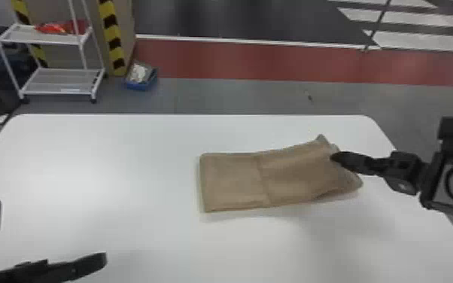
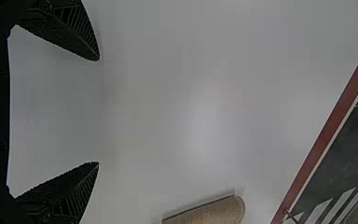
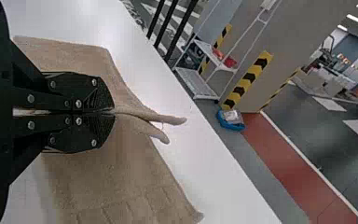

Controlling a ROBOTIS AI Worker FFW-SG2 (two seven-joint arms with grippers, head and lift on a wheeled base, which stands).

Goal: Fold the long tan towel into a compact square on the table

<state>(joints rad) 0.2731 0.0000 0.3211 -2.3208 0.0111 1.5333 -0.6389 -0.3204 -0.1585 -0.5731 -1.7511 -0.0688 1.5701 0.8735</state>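
Right of frame centre, the tan towel (image 1: 233, 180) has its right end under the right gripper (image 1: 335, 156) (pinching a fold), the left gripper (image 1: 99, 260) gaping lower left.

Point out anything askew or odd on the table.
The tan towel looks askew at its right end: pinched by the right gripper, it bunches up with its edges splayed apart, while the left end lies flat.

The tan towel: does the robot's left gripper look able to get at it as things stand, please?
Probably yes: only bare tabletop lies between the open left gripper and the towel's near end.
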